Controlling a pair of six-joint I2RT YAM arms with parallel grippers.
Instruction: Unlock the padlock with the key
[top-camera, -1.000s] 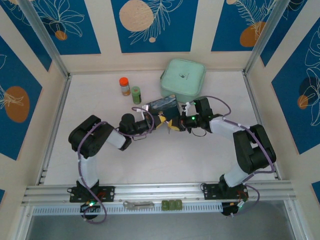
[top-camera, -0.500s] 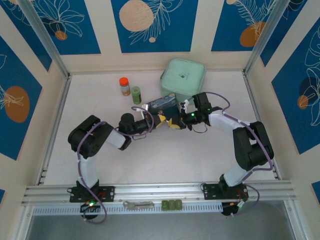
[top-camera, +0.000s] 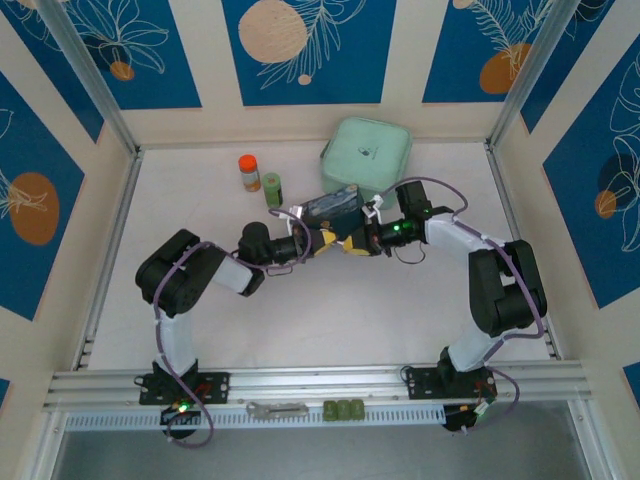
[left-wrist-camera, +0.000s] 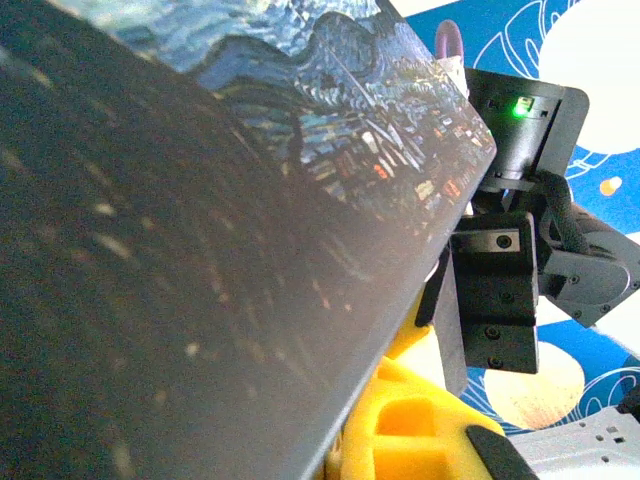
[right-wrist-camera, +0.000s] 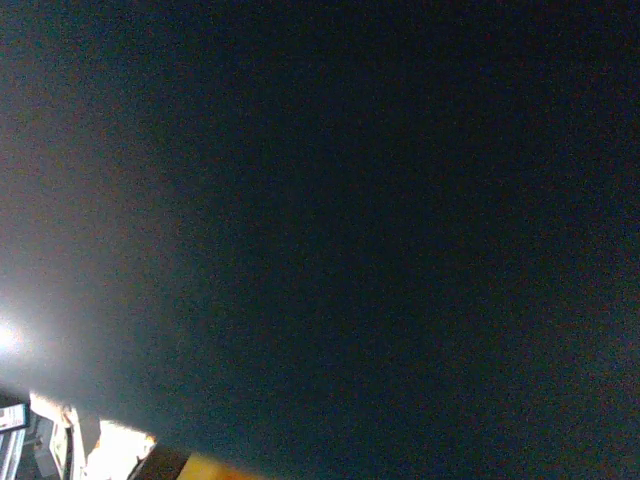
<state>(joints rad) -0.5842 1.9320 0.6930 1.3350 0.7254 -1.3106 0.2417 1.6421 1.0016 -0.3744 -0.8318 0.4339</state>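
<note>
Wrist behind right gripper (top-camera: 352, 246) has swung outward, perhaps an unlocking twist; it and left gripper (top-camera: 322, 242) stay clenched, contents unseen.

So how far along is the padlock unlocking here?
Done: left fingers and right fingers, both shut, sit close together just in front of the starry-night tin. In hand: whether they hold padlock and key is too small to tell. Left: the unlocking itself, which cannot be confirmed from here.
</note>
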